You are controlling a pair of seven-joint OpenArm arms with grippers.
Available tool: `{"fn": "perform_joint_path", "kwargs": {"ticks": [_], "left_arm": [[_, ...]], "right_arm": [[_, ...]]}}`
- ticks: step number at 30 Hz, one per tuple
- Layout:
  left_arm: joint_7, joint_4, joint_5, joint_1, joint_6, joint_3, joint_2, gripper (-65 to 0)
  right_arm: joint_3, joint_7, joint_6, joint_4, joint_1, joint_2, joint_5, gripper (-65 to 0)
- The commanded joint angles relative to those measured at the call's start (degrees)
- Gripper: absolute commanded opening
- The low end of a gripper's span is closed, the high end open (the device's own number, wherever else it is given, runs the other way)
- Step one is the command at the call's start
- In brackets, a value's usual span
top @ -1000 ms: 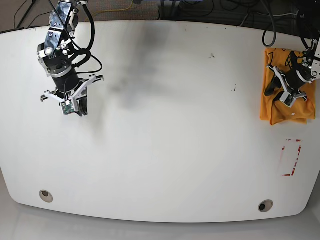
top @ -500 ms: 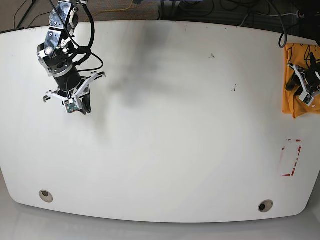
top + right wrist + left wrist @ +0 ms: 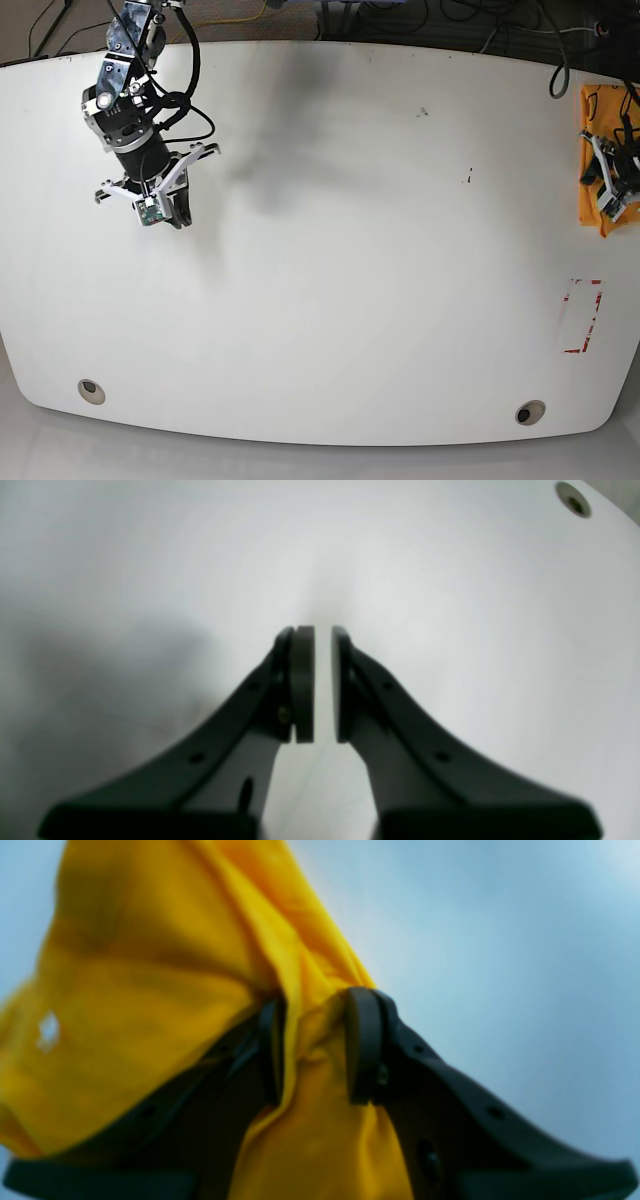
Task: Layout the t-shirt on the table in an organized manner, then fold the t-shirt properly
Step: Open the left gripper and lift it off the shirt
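The t-shirt (image 3: 593, 160) is plain orange-yellow cloth, bunched into a narrow strip at the far right edge of the base view, in the upper right of the frame, partly cut off by the picture's border. In the left wrist view the t-shirt (image 3: 165, 985) fills the left and centre of the frame as a gathered, creased mass with a thick fold running down the middle; a small pale spot shows at its left side. The table (image 3: 350, 260) is a large glossy white top with rounded corners, 2 round grey holes near its lower edge, a few dark specks, and a red-outlined rectangle at lower right.
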Motion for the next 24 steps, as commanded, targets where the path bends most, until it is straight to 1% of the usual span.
{"fn": "perform_joint_path", "kwargs": {"ticks": [1, 3, 5, 6, 7, 9, 11, 14, 15, 16, 17, 18, 21, 24], "left_arm": [[1.62, 6.56, -1.37, -2.57, 0.10, -3.49, -0.05, -48.5], [3.73, 9.99, -1.37, -3.28, 0.10, -5.87, 2.24, -48.6], [4.88, 14.03, -1.10, -3.54, 0.54, -8.68, 5.22, -48.6], [5.05, 16.58, -0.93, -3.10, 0.62, -10.53, 7.33, -48.6], [5.05, 17.99, -0.84, -2.66, 0.62, -11.67, 8.65, -48.6], [4.79, 22.82, 0.31, -0.81, 0.89, -14.92, 13.05, -48.6], [3.91, 26.69, 2.42, 0.59, 1.86, -16.51, 16.92, -48.6], [1.45, 31.97, 6.63, 2.61, 4.49, -18.18, 24.04, -48.5], [0.57, 33.02, 7.43, 2.97, 4.84, -18.44, 25.80, -48.5], [-0.66, 34.69, 8.57, 3.93, 5.46, -19.06, 28.78, -48.5], [-1.72, 35.92, 9.27, 4.72, 5.72, -19.49, 30.54, -48.5], [-3.56, 37.51, 10.15, 6.13, 5.81, -20.11, 33.09, -48.5], [-7.78, 40.32, 11.29, 9.91, 5.90, -21.16, 37.75, -48.5], [-11.47, 42.34, 11.82, 14.31, 5.99, -21.16, 41.44, -48.5]], "right_arm": [[0.30, 1.38, -0.28, 1.26, 0.75, 0.39, 0.32, -59.8], [0.30, 1.38, -0.28, 1.17, 0.84, 0.31, 0.14, -59.8], [0.21, 1.99, -0.28, 0.82, 0.84, 0.22, 0.14, -59.8], [0.21, 2.96, -0.55, 0.21, 0.84, 0.22, 0.14, -59.8], [0.21, 4.01, -0.55, -0.41, 0.84, 0.22, 0.14, -59.8], [0.21, 8.06, -0.81, -2.17, 0.22, 0.13, 0.14, -59.8], [0.30, 11.66, -0.81, -3.75, -0.39, 0.13, 0.05, -59.6], [0.65, 18.25, -0.90, -7.18, -2.06, 0.22, -0.03, -59.6], [0.74, 19.75, -0.90, -7.88, -2.41, 0.22, -0.12, -59.6], [0.74, 22.12, -0.90, -8.76, -3.21, 0.22, -0.30, -59.6], [0.74, 23.62, -0.90, -9.11, -3.64, 0.31, -0.65, -59.6], [0.74, 25.99, -0.90, -9.47, -4.88, 0.31, -1.70, -59.6], [0.74, 29.77, -0.99, -9.55, -7.95, -0.05, -3.90, -59.6], [0.83, 32.76, -1.51, -9.55, -10.85, -1.01, -3.99, -59.8]]}}
